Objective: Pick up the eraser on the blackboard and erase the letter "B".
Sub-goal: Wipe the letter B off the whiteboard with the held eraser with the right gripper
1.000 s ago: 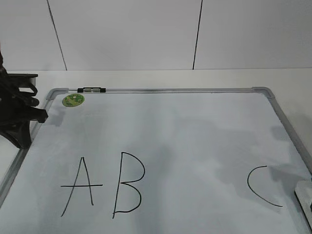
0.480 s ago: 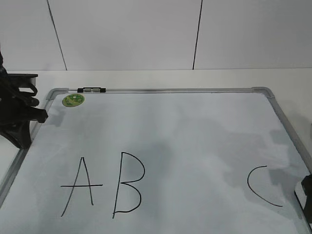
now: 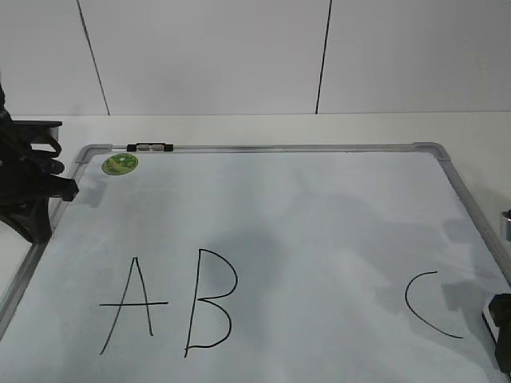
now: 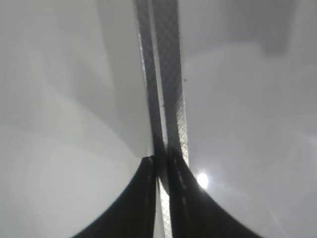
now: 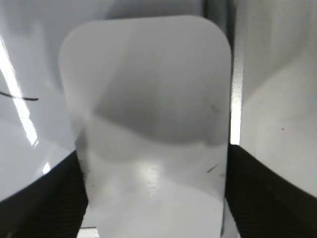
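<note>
In your exterior view, the blackboard (image 3: 319, 231) lies flat on the table (image 3: 239, 128), its silver frame carrying a small clip (image 3: 149, 147) and a green sticker (image 3: 120, 164) near the far left corner. The letter "B" (image 3: 209, 302) stands intact between the "A" (image 3: 132, 305) and the "C" (image 3: 431, 305). Your left gripper (image 3: 32, 187) sits over the board's left frame edge. Only a dark sliver of the right gripper (image 3: 502, 327) shows at the lower right corner, covering the eraser there.

In your left wrist view, the left gripper (image 4: 162, 163) has its fingers pressed together above the frame rail.

In your right wrist view, the eraser (image 5: 151, 124) fills the middle, lying on the board just beside the right frame rail. The right gripper (image 5: 153, 193) has its fingers spread, one on each side of the eraser; you cannot tell whether they touch it.
</note>
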